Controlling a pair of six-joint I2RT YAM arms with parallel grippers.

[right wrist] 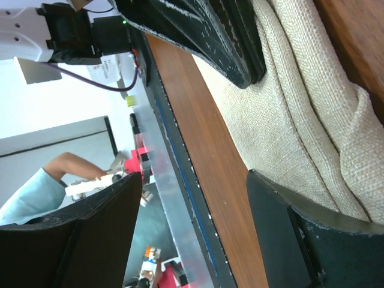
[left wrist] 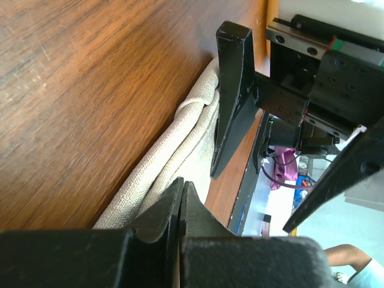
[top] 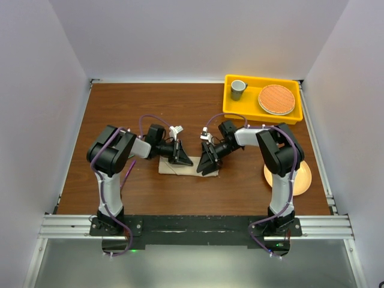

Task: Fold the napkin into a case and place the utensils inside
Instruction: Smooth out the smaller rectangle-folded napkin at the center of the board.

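Napkin (top: 172, 168) lies folded as a narrow beige strip on the brown wooden table (top: 138, 108), its long axis running left to right. The left gripper (top: 187, 161) is clenched with its tips on the left part of the cloth and the right gripper (top: 207, 168) stands released, jaws wide, over the right end, so both hide much of the strip from above. White walls (top: 192, 36) surround the table on three sides.
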